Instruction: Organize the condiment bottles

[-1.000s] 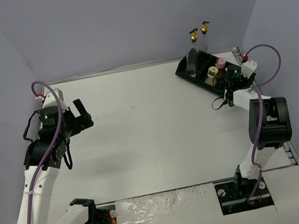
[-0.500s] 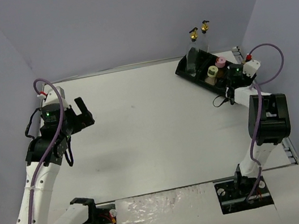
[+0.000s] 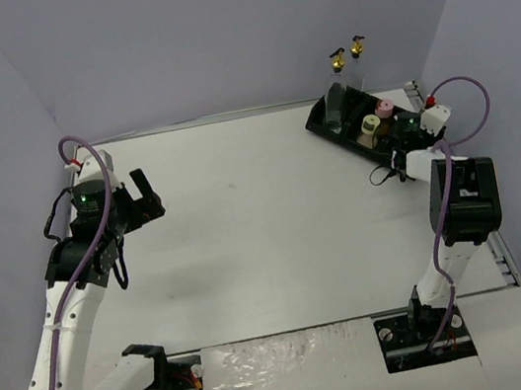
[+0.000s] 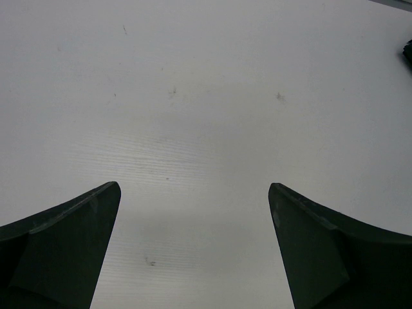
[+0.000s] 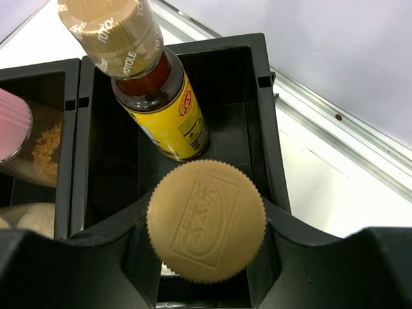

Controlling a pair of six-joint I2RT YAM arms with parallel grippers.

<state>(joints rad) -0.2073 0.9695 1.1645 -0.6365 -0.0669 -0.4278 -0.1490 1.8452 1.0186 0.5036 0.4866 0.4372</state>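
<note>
Tan-capped amber glass bottle (image 5: 206, 219), pinched by the right gripper (image 5: 205, 248), is at the end compartment of the black plastic tray (image 5: 273, 148), just beside its yellow-labelled twin (image 5: 170, 112), seemingly so the pair shares one slot. Left gripper (image 4: 193, 244) hangs spread wide over the white table (image 4: 193, 96), idle.

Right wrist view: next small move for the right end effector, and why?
Probably open to let go of the bottle. The right end effector is shut on the brown-capped bottle over the black tray's end compartment, beside the other amber bottle; whether it's seated is hidden.

Ribbed plastic bottle cap (image 5: 206, 222), matt black tray (image 5: 273, 129)
</note>
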